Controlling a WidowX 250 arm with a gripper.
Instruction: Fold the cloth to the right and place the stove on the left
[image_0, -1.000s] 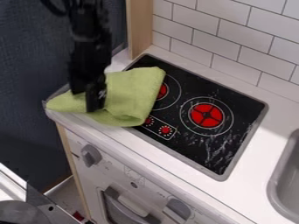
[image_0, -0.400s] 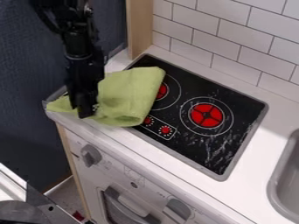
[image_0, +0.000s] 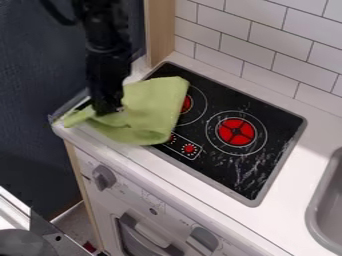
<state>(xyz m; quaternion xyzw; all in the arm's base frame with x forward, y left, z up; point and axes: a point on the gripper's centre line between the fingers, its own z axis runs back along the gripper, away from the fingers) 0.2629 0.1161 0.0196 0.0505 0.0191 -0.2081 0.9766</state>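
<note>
On the desk (image_0: 288, 216), left to right: cloth (image_0: 148, 112), stove top (image_0: 270, 117), sink (image_0: 328, 202). Cloth partly over the stove top's left side. Behind the stove top, wall (image_0: 267, 45); at the wall's left end, post (image_0: 159, 30). Below the desk's front edge, oven (image_0: 150, 237).

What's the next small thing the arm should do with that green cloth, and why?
Probably draw the left end of the green cloth to the right, over the rest, if the gripper has hold of it. The gripper is down at the cloth's left part, and that end still sticks out toward the counter's left corner, while the right part lies over the black stovetop.
</note>
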